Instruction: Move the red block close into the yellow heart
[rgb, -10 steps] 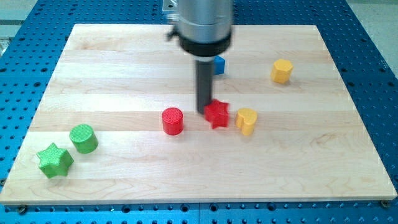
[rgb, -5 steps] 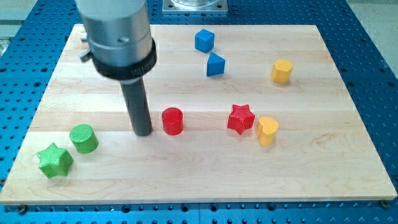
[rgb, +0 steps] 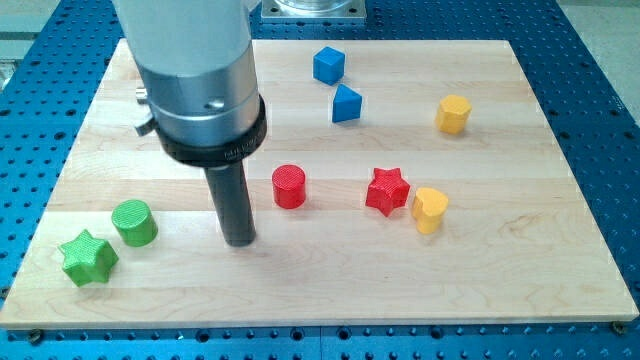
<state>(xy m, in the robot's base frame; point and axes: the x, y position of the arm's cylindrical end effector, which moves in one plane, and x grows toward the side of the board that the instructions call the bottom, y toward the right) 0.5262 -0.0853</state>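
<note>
A red cylinder (rgb: 289, 186) stands near the board's middle. A red star (rgb: 387, 190) lies to its right, touching or nearly touching a yellow heart (rgb: 430, 209) at the star's lower right. My tip (rgb: 239, 241) rests on the board to the lower left of the red cylinder, a short gap away from it. The rod rises from the tip into the large grey arm body at the view's upper left.
A green cylinder (rgb: 133, 222) and a green star (rgb: 87, 257) sit at the view's lower left. A blue cube (rgb: 328, 65) and a blue triangular block (rgb: 346, 104) lie near the top middle. A yellow hexagonal block (rgb: 453, 114) is at the upper right. The wooden board (rgb: 520, 260) ends at a blue perforated table.
My tip swung from the red star over to the left, then down and slightly right. The star and heart shifted right earlier. The red cylinder has moved a little to the right and up.
</note>
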